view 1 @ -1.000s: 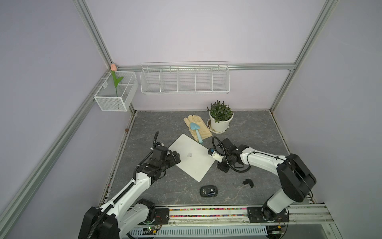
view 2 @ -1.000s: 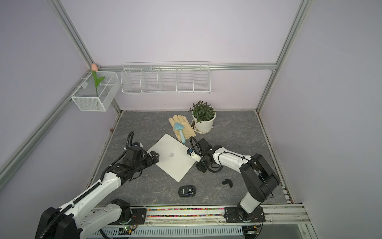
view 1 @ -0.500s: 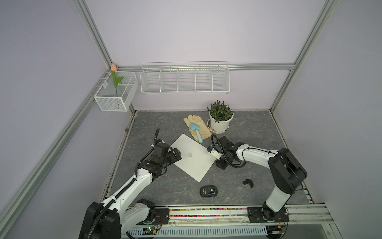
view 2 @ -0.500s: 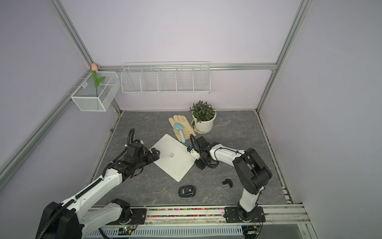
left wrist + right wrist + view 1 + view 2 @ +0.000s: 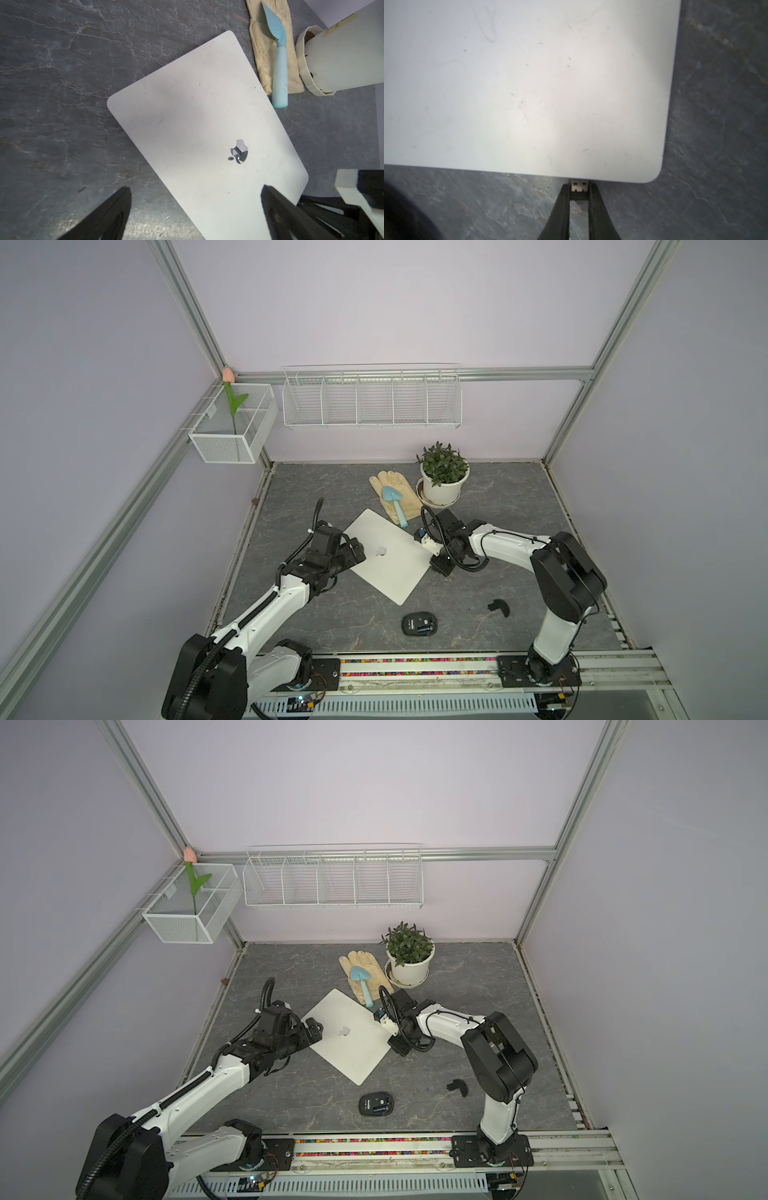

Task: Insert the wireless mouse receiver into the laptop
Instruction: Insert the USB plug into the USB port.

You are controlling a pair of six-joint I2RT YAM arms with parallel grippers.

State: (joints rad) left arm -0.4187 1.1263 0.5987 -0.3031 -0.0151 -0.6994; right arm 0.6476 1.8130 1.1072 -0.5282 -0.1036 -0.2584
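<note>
The closed silver laptop (image 5: pixel 390 560) (image 5: pixel 349 1044) lies skewed on the grey table, logo up. My right gripper (image 5: pixel 579 187) (image 5: pixel 436 566) (image 5: pixel 397 1046) is shut on the small receiver (image 5: pixel 579 185), whose metal end meets the laptop (image 5: pixel 529 83) edge close to a rounded corner. My left gripper (image 5: pixel 195 188) (image 5: pixel 355 551) (image 5: pixel 313 1031) is open and straddles the front-left edge of the laptop (image 5: pixel 207 124), one finger over the lid and one over the table. The black wireless mouse (image 5: pixel 419 623) (image 5: pixel 375 1103) lies near the front, and its cover piece (image 5: pixel 498 608) (image 5: pixel 457 1088) lies to the right of it.
A beige glove (image 5: pixel 395 493) with a blue trowel (image 5: pixel 395 506) on it lies just behind the laptop. A white potted plant (image 5: pixel 442 479) stands beside them. A wire shelf (image 5: pixel 372 400) and a mesh basket (image 5: pixel 232 427) hang on the walls.
The right arm's elbow has swung left and away from the front rail while its gripper stayed at the laptop's edge. The left gripper has crept slightly further over the laptop.
</note>
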